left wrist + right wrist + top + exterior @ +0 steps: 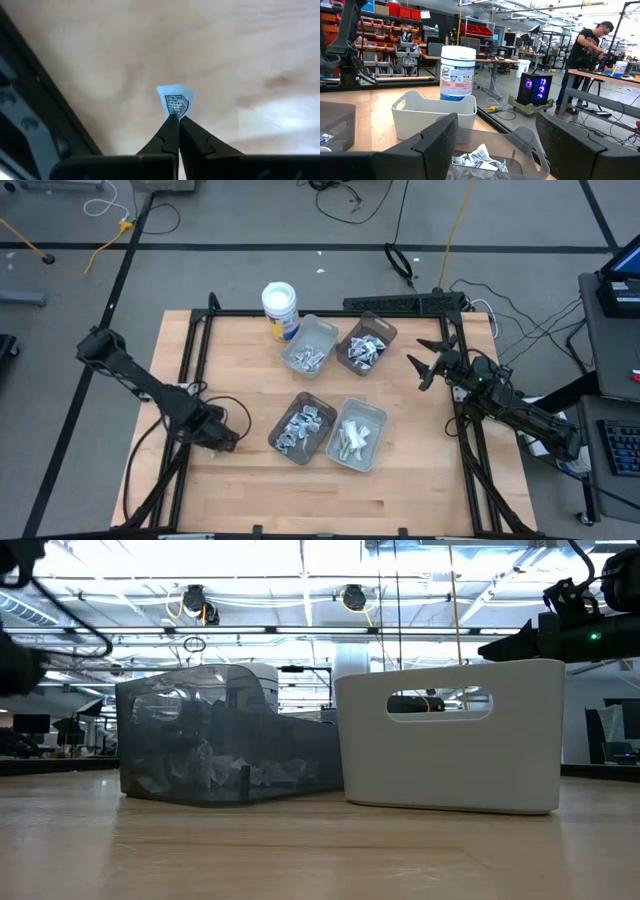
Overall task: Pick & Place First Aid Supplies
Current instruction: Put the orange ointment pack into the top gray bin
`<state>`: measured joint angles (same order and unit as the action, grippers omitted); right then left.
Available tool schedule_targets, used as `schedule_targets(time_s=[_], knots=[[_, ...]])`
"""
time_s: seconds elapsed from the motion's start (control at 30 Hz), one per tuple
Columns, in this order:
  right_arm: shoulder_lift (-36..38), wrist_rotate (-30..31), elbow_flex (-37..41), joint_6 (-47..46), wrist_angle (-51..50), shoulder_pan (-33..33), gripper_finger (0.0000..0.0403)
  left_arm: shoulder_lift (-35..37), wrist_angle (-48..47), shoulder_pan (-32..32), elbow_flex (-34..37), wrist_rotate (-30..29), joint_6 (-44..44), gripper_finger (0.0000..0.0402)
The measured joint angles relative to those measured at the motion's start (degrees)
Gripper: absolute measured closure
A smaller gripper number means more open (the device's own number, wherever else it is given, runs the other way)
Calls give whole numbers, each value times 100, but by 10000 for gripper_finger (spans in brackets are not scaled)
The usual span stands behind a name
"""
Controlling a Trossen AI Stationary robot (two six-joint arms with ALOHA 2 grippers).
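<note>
At the table's left side, the left gripper [175, 122] is pinched shut on one corner of a small white packet [176, 102] with black print, low over bare wood; so thin a hold could let it twist or slip out on the way to the trays. Farther right, four trays [372, 413] hold crumpled silvery packets, and the right gripper [432, 362] waits spread open beside them.
</note>
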<state>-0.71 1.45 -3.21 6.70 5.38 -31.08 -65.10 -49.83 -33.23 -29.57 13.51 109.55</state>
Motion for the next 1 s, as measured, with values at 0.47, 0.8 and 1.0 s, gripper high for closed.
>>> schedule_targets(time_s=[0.47,0.8,1.0], knots=[[-2,0,1,0,-1,1,140,139,-1201,283,-1670,-364,-652,399],[0,0,-2,0,0,-1,140,9,-2066,879,-2490,-457,-1450,400],[-2,0,-2,0,0,-1,140,-457,-2200,2069,-2945,-529,-2787,400]])
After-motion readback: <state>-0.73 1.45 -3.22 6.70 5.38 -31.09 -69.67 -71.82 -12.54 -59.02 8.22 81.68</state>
